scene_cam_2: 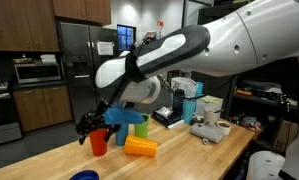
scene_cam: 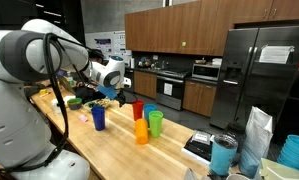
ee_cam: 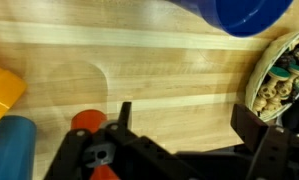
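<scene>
Red plastic cup (scene_cam_2: 97,144) stands on the light wooden countertop (scene_cam_2: 189,160), just under the gripper (scene_cam_2: 91,125). In the wrist view it sits beside one finger, not between them. Jaws spread wide, with only bare wood in the gap, holding nothing. Orange plastic cup (scene_cam_2: 141,147), green plastic cup (scene_cam: 155,122) and blue plastic cup (scene_cam: 98,118) are near, and a bowl (ee_cam: 279,80) is off to the side. My read: early stage, cup not gripped and no contact visible.

Red cup (ee_cam: 86,120) half hidden behind the tool (ee_cam: 184,118) — blue cup (ee_cam: 251,12) cut off at the top edge.
</scene>
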